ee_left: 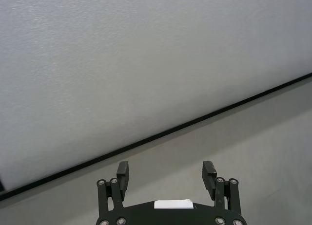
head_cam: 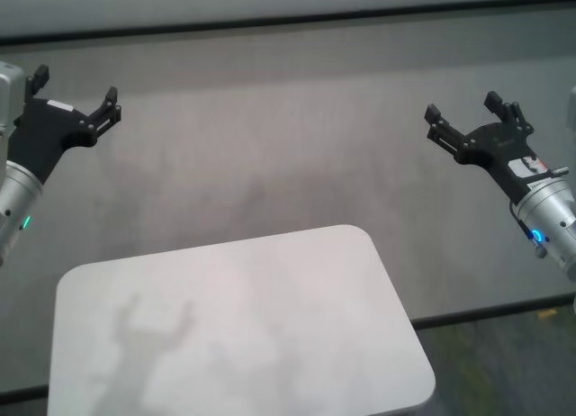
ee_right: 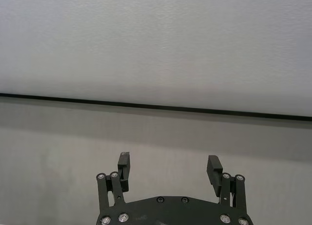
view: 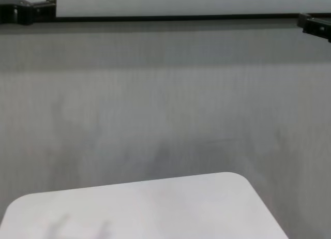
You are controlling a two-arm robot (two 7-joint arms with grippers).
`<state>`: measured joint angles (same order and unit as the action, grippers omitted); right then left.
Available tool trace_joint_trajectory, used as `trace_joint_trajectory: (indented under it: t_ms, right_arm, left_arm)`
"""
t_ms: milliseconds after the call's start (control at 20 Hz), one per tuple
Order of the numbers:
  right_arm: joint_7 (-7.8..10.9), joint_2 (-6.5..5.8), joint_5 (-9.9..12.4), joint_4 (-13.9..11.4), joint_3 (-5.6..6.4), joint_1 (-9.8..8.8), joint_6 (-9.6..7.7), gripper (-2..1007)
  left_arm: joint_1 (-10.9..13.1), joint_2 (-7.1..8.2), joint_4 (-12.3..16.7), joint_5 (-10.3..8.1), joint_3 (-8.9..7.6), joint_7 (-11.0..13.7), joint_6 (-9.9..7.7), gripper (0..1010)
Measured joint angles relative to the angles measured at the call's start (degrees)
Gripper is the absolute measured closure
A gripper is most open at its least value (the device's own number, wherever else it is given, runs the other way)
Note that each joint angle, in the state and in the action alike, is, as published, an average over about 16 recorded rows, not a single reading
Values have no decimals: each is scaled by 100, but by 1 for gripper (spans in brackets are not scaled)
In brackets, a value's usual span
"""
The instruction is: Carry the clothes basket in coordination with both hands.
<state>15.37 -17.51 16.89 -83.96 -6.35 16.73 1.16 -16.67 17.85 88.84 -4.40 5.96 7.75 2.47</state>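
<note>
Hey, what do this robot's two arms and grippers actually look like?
Both nearly match: a silver cylindrical forearm with a small light, green on the left and blue on the right, ending in a flat black bracket. The left gripper and right gripper are black forked linkages with silver pivot screws and ridged fingertip pads. The right wrist carries a white label with red marking; a black cable loops out beside it.

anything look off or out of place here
One thing: no clothes basket shows in any view. The white table with rounded corners is bare, and the grey floor beyond it holds nothing. The left gripper and the right gripper hang raised and wide apart, both open and holding nothing. Nothing looks spilled or damaged.
</note>
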Motion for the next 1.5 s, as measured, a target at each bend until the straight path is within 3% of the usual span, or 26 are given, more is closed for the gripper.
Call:
trace_joint_trajectory:
  t_ms: [400, 650, 900, 1250, 1500]
  right_arm:
    - [0, 0, 0, 0, 0, 0, 0, 0]
    - [4, 4, -25, 45, -24, 14, 8, 0]
    - [26, 47, -159, 324, -167, 53, 30, 0]
    - [152, 138, -365, 912, -446, 92, -3, 0]
    - [269, 203, -410, 1290, -600, 99, -115, 0]
  left_arm:
    - [-4, -1, -10, -2, 2, 23, 11, 10]
    - [-116, -68, -253, -13, 19, 50, -29, 10]
    - [-337, -268, -855, -7, 49, 18, -305, 10]
    - [-602, -622, -1846, 62, 88, -104, -843, 11]
    - [-635, -804, -2264, 87, 54, -154, -1107, 11]
